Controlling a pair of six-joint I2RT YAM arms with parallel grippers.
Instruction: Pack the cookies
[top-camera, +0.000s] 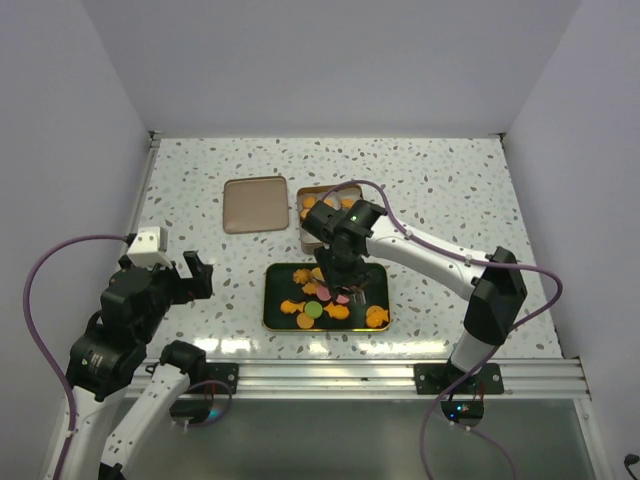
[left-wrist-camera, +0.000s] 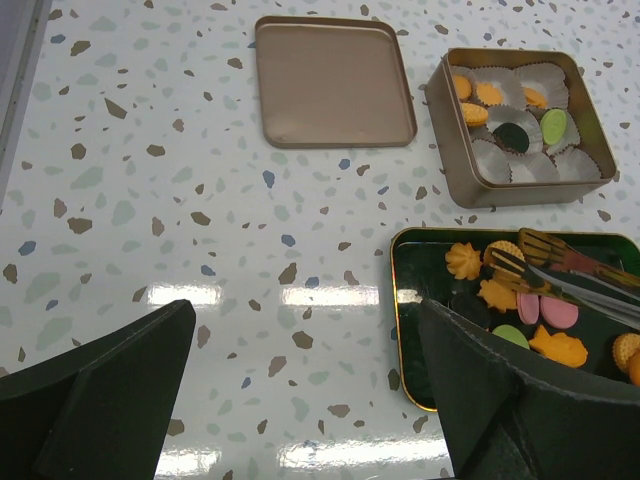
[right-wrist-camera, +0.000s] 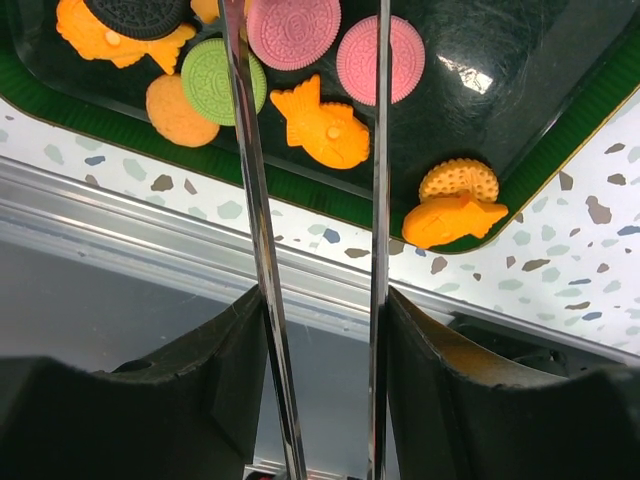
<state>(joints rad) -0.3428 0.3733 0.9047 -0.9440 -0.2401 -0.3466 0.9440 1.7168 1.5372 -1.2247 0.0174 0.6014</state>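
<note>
The cookies lie loose in a dark green tray (top-camera: 268, 300): a pink round (right-wrist-camera: 293, 30), a green round (right-wrist-camera: 224, 80), an orange fish (right-wrist-camera: 325, 122) and an orange flower (left-wrist-camera: 463, 260). More sit in white paper cups inside the gold tin (left-wrist-camera: 455, 180), among them an orange one (left-wrist-camera: 488, 92) and a green one (left-wrist-camera: 556, 125). Over the tray, my right gripper (right-wrist-camera: 322, 310) is closing on metal tongs (right-wrist-camera: 250, 200). The tongs' arms stand apart, with their tips (left-wrist-camera: 520, 250) just above the tray's cookies. My left gripper (left-wrist-camera: 305, 330) hangs open and holds nothing, left of the tray.
The tin's flat lid (left-wrist-camera: 333, 82) lies on the speckled table to the left of the tin. An aluminium rail (right-wrist-camera: 150, 215) runs along the table's near edge just in front of the tray. White walls close in the sides and back.
</note>
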